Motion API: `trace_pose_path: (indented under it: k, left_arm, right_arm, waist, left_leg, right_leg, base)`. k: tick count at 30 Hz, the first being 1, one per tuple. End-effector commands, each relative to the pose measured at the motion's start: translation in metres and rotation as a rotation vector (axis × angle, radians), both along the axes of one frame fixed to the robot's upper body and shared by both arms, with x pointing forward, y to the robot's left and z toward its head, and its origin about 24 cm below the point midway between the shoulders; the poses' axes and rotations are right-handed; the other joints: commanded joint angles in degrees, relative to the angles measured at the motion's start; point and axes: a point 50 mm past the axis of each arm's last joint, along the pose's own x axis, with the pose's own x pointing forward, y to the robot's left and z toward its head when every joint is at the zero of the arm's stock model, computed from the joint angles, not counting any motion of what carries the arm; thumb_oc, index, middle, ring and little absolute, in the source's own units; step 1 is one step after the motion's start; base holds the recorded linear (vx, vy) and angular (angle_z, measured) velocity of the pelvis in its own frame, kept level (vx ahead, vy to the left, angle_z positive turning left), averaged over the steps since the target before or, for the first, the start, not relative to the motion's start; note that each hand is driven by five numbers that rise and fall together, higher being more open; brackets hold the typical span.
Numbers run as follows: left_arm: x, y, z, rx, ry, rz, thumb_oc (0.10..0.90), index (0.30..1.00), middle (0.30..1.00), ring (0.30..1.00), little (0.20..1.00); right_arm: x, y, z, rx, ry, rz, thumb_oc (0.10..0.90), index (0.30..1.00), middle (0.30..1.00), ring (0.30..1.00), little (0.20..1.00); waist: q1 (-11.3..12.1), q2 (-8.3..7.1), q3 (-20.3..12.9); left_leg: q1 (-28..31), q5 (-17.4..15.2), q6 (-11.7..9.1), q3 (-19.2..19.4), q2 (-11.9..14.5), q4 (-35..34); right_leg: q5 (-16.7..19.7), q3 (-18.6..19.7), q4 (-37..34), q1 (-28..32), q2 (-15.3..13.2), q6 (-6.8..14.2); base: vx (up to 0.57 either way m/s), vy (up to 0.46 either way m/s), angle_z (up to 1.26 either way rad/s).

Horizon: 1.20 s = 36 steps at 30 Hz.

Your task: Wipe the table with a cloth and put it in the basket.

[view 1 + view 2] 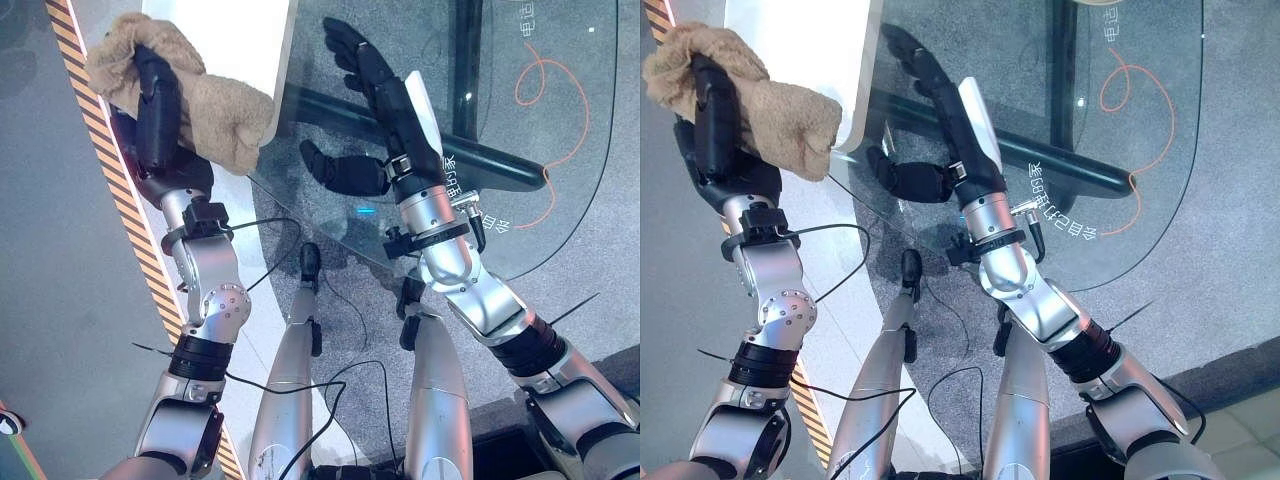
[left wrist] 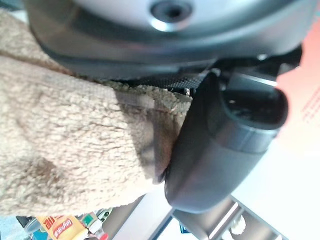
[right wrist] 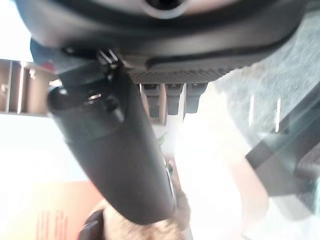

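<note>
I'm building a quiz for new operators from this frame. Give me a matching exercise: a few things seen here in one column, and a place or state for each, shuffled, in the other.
Things:
1. cloth
2. left robot hand
3. right robot hand
4. glass table

Places or states:
A. fingers straight, holding nothing, over the glass
B. tan and fluffy, bunched up in a grip
C. transparent, with a dark bar showing beneath it
D. curled round the tan fabric

Right pairs: 1-B, 2-D, 3-A, 4-C
</note>
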Motion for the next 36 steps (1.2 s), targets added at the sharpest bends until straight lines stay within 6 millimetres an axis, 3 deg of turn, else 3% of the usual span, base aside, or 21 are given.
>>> trace_pose_path:
  k: [1,10,13,14,17,18,19,25,27,31,36]
  left_arm:
    - [-0.031,0.015,0.073,0.07,-0.395,0.205,0.1,0.3,0.3,0.3,0.2]
    - [-0.024,0.027,0.08,0.151,-0.352,0.38,0.1,0.3,0.3,0.3,0.2]
    - [-0.015,0.036,0.087,0.177,-0.307,0.455,0.1,0.3,0.3,0.3,0.2]
    - [-0.015,0.036,0.087,0.177,-0.308,0.454,0.1,0.3,0.3,0.3,0.2]
    - [-0.006,0.043,0.094,0.208,-0.265,0.515,0.1,0.3,0.3,0.3,0.2]
    - [-0.006,0.043,0.094,0.208,-0.266,0.516,0.1,0.3,0.3,0.3,0.2]
    - [-0.001,0.045,0.101,0.222,-0.239,0.549,0.1,0.3,0.3,0.3,0.2]
    - [0.006,0.055,0.123,0.278,-0.184,0.639,0.1,0.3,0.3,0.3,0.2]
    - [0.009,0.061,0.135,0.29,-0.153,0.672,0.1,0.3,0.3,0.3,0.2]
    - [0.014,0.07,0.143,0.329,-0.093,0.755,0.1,0.3,0.3,0.3,0.2]
    - [0.019,0.078,0.146,0.372,-0.028,0.825,0.1,0.3,0.3,0.3,0.2]
  right_arm:
    - [-0.013,-0.003,0.052,0.16,-0.257,-0.019,0.8,0.9,0.9,0.9,0.9]
    - [0.021,-0.069,0.008,0.318,-0.137,-0.451,0.8,0.9,0.9,0.9,0.9]
    - [0.035,-0.115,-0.008,0.385,-0.073,-0.658,0.8,0.9,0.9,0.9,0.9]
    - [0.035,-0.115,-0.008,0.386,-0.074,-0.658,0.8,0.9,0.9,0.9,0.9]
    - [0.04,-0.151,-0.021,0.425,-0.041,-0.819,0.8,0.9,0.9,0.9,0.9]
    - [0.04,-0.151,-0.021,0.427,-0.043,-0.818,0.8,0.9,0.9,0.9,0.9]
    - [0.041,-0.17,-0.031,0.459,-0.008,-0.894,0.8,0.9,0.9,0.9,0.9]
    - [0.038,-0.209,-0.052,0.472,0.069,-1.076,0.8,0.9,0.9,0.9,0.9]
    - [0.032,-0.235,-0.07,0.482,0.138,-1.167,0.8,0.9,0.9,0.9,0.9]
    - [0.021,-0.26,-0.093,0.453,0.241,-1.289,0.8,0.9,0.9,0.9,0.9]
    - [0.013,-0.274,-0.108,0.386,0.344,-1.36,0.8,0.9,0.9,0.9,0.9]
  waist:
    - [0.16,-1.7,-1.48]
    - [-1.66,-0.94,-1.48]
    - [-2.34,-0.32,-1.48]
    - [-2.3,-0.32,-1.48]
    - [-2.9,-0.03,-1.48]
    - [-2.85,-0.05,-1.48]
    - [-3.25,0.1,-1.48]
    - [-3.75,0.23,-1.48]
    - [-3.96,0.33,-1.48]
    - [-4.1,0.52,-1.48]
    - [-4.26,0.73,-1.48]
  left_leg:
    - [1.17,-9.38,0.28,2.21,-1.76,5.79]
    - [1.58,-9.84,0.07,3.03,-1.37,5.62]
    - [1.71,-10.14,-0.22,3.54,-1.09,5.65]
    - [1.68,-10.15,-0.22,3.55,-1.08,5.65]
    - [1.68,-10.4,-0.42,3.8,-0.85,5.82]
    - [1.63,-10.4,-0.43,3.81,-0.84,5.81]
    - [1.74,-10.46,-0.54,4.01,-0.7,5.71]
    - [1.33,-10.83,-0.67,4.42,-0.24,6.36]
    - [1.15,-11.0,-0.66,4.51,0.02,6.71]
    - [0.89,-11.13,-0.6,4.43,0.29,7.16]
    - [0.86,-11.25,-0.57,4.49,0.52,7.66]
  right_leg:
    - [7.05,0.12,-15.33,5.21,2.62,1.09]
    - [6.81,1.34,-15.19,4.82,2.71,1.12]
    - [6.65,1.81,-15.1,4.6,2.78,1.18]
    - [6.65,1.82,-15.1,4.57,2.79,1.18]
    - [6.55,2.18,-14.95,4.35,2.99,1.23]
    - [6.54,2.19,-14.95,4.29,2.99,1.23]
    - [6.49,2.31,-15.02,4.32,3.13,1.23]
    - [6.34,2.47,-14.88,3.89,3.14,1.14]
    - [6.28,2.49,-14.91,3.82,3.13,1.14]
    - [6.29,2.53,-14.94,3.66,3.09,1.08]
    - [6.16,2.59,-14.65,3.61,3.04,0.97]
  base:
    - [-0.01,0.049,-0.04]
    - [-0.01,0.051,-0.06]
    - [0.0,0.054,-0.09]
    - [0.0,0.043,-0.11]
    - [-0.01,0.041,-0.13]
    - [-0.01,0.037,-0.03]
    - [0.0,0.033,-0.02]
    - [-0.01,0.015,-0.03]
    - [0.0,-0.002,-0.04]
    - [0.0,-0.003,-0.01]
    - [0.0,0.0,0.0]
